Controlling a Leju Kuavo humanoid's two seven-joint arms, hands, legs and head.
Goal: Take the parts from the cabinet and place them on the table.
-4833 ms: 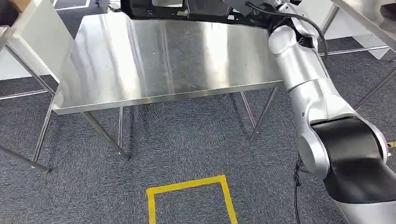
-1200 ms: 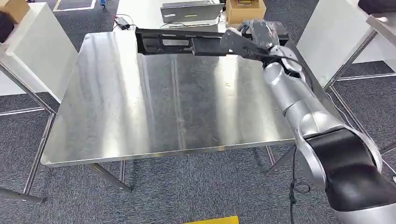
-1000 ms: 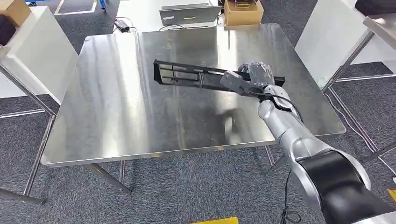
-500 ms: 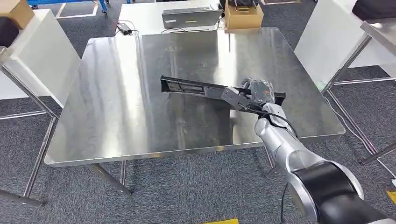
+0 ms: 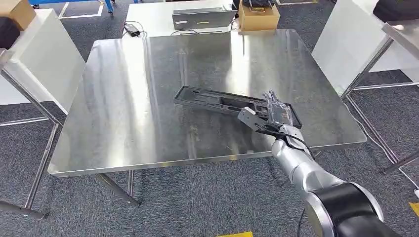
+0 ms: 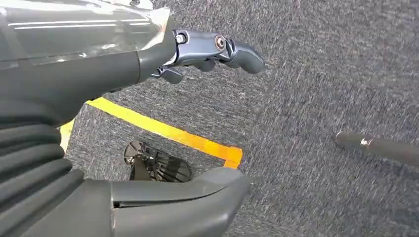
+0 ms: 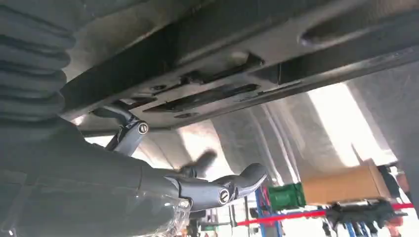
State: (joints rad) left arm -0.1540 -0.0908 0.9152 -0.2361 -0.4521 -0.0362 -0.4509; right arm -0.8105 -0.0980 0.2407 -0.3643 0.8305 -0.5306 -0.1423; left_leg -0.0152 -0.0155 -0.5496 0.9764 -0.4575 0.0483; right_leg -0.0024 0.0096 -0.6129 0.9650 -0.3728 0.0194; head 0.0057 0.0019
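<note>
- Since it lies flat on the steel table, the long black part reads as delivered – set down toward the table's near right corner, hollow face up, one end reaching the table's middle.
- Right hand: over the part's right end, fingers extended across it, thumb apart. The head view suggests it is letting go; whether the fingers are touching the part cannot be told. In the right wrist view the fingers are uncurled with nothing between them, the part beside them – judged open.
- Left hand: hanging low, away from the table, above grey carpet and a yellow floor line; fingers loosely apart, nothing held – idle because one hand suffices for this part.
- Beyond the table's far edge: a cardboard box and a flat grey case on a white surface – not part of the job.
- Judgement: placement looks nearly complete; the release calls for a straight lift so the fingers do not drag the part.
</note>
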